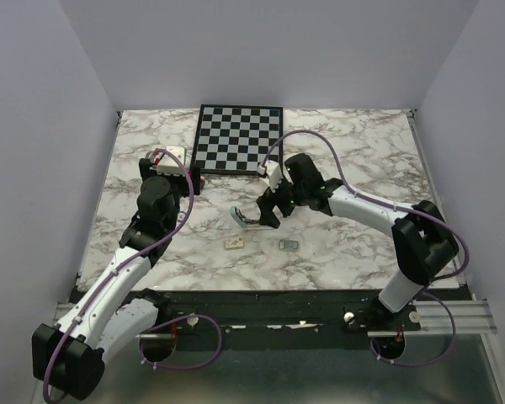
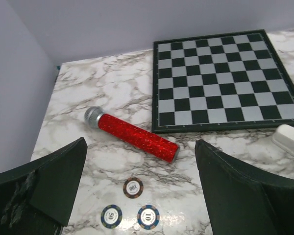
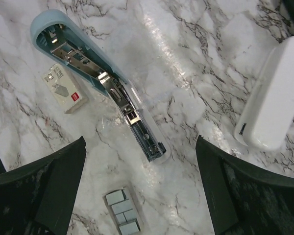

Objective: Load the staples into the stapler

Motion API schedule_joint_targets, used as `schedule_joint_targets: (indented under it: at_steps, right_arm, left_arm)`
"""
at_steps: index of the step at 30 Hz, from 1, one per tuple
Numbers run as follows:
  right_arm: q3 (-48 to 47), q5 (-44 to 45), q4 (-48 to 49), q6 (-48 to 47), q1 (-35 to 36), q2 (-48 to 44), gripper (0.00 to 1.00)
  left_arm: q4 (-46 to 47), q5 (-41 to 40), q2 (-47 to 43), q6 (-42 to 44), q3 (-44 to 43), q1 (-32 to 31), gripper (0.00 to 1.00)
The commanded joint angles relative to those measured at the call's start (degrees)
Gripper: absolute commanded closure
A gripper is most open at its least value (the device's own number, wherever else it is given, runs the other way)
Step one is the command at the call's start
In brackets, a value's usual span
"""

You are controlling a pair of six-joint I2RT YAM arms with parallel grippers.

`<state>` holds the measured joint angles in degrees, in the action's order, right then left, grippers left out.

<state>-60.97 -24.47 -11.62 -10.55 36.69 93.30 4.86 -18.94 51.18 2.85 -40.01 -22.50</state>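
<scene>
The stapler (image 3: 115, 90) lies open on the marble table, its light-blue lid swung back and the metal magazine channel bare. It also shows in the top view (image 1: 238, 217). The staples (image 3: 123, 213), a small flat grey block in several pieces, lie just below the magazine's end and show in the top view (image 1: 288, 244). My right gripper (image 3: 139, 196) is open and empty, hovering above the stapler's end and the staples, with both between its fingers; it shows in the top view (image 1: 266, 214). My left gripper (image 2: 139, 196) is open and empty, far from the stapler, and shows in the top view (image 1: 192, 180).
A small staple box (image 3: 64, 89) lies beside the stapler lid. A white oblong object (image 3: 272, 100) lies to the right. A chessboard (image 1: 238, 137) sits at the back. Under the left gripper lie a red glittery microphone (image 2: 134, 135) and three poker chips (image 2: 133, 187).
</scene>
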Motion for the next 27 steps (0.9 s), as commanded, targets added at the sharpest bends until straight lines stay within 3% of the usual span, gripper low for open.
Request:
schedule_joint_targets:
  at_steps: [1,6,12,15,20,24,27]
  right_arm:
    - [-4.15,4.25,-2.36,-4.39,3.73,6.70,0.01]
    - [-8.37,6.54,-2.62,-6.68,6.11,12.34,0.08]
    - [-11.36,7.42,-3.94,-7.91,8.22,17.44,0.23]
    - [-11.54,7.51,-3.94,-7.74,8.58,18.50,0.35]
    - [-11.37,8.73,-4.11,-8.09,8.66,18.94,0.71]
    - [-10.40,9.79,-3.94,-7.74,8.58,17.27,0.74]
    - [-8.82,12.16,-3.32,-5.81,8.66,14.64,0.87]
  left_arm:
    - [9.72,-12.34,-3.98,-0.22,3.62,0.35,0.01]
    - [11.83,-17.61,-4.77,2.15,4.85,0.09,0.01]
    - [14.21,-18.85,-5.83,4.62,6.35,-1.05,0.01]
    - [14.65,-18.77,-5.83,5.06,6.43,-1.75,0.01]
    - [15.09,-18.77,-5.65,5.76,6.70,-2.46,0.01]
    - [15.26,-17.98,-5.48,6.29,6.79,-2.81,0.01]
    - [15.18,-17.89,-5.39,6.29,6.79,-2.99,0.01]
